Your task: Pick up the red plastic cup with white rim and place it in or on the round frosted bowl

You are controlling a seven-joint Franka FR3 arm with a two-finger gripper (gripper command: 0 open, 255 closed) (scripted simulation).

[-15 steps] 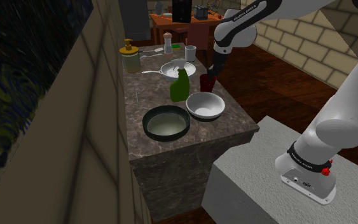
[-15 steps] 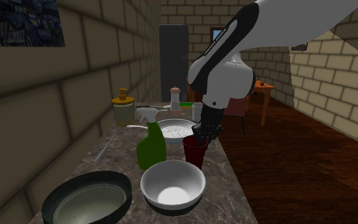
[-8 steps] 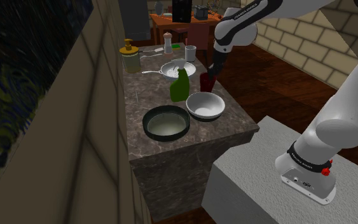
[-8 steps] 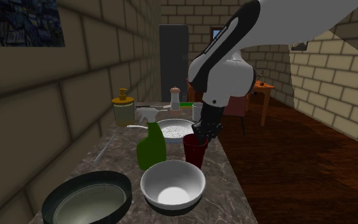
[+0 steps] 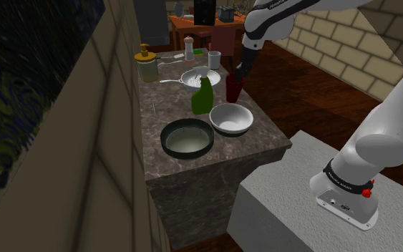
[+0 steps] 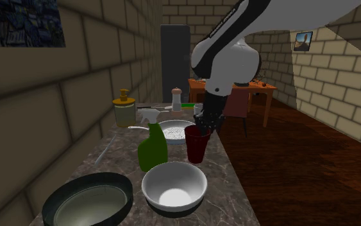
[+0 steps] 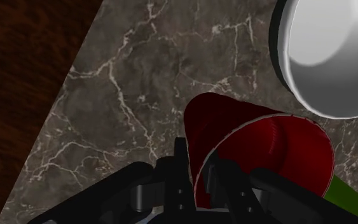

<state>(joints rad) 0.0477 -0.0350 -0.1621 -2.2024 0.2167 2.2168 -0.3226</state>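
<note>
claw [image 6: 205, 125] risen, red cup [image 6: 197, 145] lifted off counter [image 6: 227, 189]

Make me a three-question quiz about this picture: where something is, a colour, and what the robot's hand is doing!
1. Where is the white bowl? A on the marble counter; B on the floor; C on the stand.
2. What colour is the spray bottle? A blue; B green; C yellow.
3. The gripper is: A open; B shut on nothing; C shut on the red cup.
Answers: 1 A, marble lies under it. 2 B, its body is green. 3 C, its fingers clasp the cup's wall.
</note>
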